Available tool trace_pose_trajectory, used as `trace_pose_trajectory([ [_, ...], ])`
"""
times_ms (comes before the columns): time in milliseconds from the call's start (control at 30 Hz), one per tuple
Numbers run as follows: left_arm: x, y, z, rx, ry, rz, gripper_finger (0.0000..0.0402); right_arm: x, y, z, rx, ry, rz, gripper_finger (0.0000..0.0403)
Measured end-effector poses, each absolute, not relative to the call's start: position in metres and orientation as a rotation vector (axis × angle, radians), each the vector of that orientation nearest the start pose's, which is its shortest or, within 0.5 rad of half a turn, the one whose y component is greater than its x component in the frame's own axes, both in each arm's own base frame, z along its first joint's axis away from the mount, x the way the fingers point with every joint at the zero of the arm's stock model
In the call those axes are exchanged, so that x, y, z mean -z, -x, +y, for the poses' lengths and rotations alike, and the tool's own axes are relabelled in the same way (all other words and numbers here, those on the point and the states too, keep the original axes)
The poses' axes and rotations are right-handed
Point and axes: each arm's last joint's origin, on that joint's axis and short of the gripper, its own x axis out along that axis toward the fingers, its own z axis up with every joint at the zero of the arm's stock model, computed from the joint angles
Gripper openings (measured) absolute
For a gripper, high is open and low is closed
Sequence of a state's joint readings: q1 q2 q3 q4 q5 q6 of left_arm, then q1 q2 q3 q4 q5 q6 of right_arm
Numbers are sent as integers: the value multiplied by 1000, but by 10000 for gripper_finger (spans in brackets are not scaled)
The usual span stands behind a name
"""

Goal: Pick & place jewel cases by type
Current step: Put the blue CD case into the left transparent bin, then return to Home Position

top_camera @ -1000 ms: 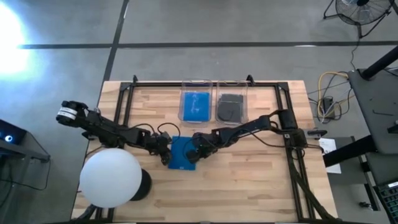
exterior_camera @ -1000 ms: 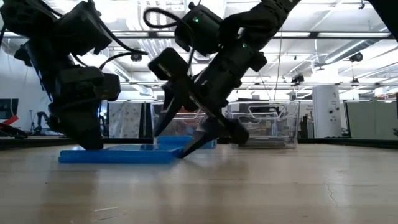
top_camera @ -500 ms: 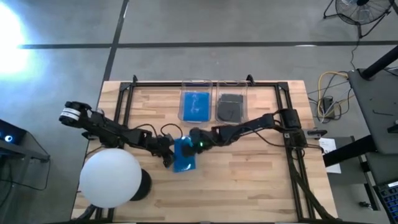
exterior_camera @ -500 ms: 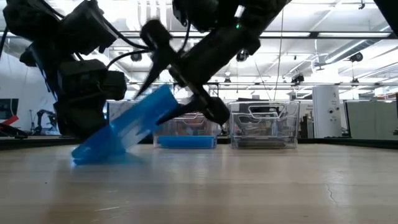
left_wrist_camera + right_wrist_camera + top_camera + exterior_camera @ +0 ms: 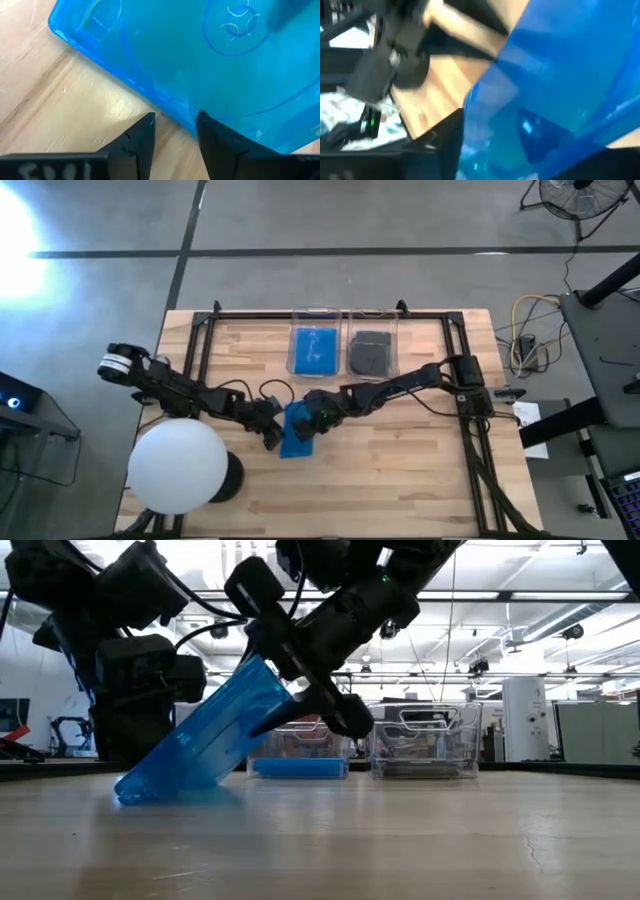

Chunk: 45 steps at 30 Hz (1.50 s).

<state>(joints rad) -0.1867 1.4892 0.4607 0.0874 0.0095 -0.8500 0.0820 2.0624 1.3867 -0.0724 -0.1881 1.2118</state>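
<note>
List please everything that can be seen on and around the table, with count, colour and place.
Blue case: one, bright blue, mid-table, tilted with one edge on the wood.
Left bin: one, clear, far side, blue cases inside.
Right bin: one, clear, beside it, dark cases inside.
White ball: one, near left corner, on a dark base.
Table: one, light wood, black frame.
Fan: one, on the floor, far right.
Left gripper: dark, open, at the case's lower edge.
Right gripper: dark, closing on the case's raised edge.
</note>
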Motion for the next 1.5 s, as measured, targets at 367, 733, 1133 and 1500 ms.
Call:
trace_pose_trajectory([
  [367, -143, -215, -37, -281, 599, 857, 125, -181, -423, 38, 268, -1183, 927, 16],
  [733, -187, -192, -33, -217, 547, 698, 125, -302, -369, -25, 516, -1053, 458, 14],
  [1133, -212, -192, -27, -261, 544, 519, 126, -183, -392, -172, 445, -1383, 676, 93],
  [1500, -216, -191, -27, -265, 572, 507, 126, -291, -337, -160, 602, -1066, 672, 232],
])
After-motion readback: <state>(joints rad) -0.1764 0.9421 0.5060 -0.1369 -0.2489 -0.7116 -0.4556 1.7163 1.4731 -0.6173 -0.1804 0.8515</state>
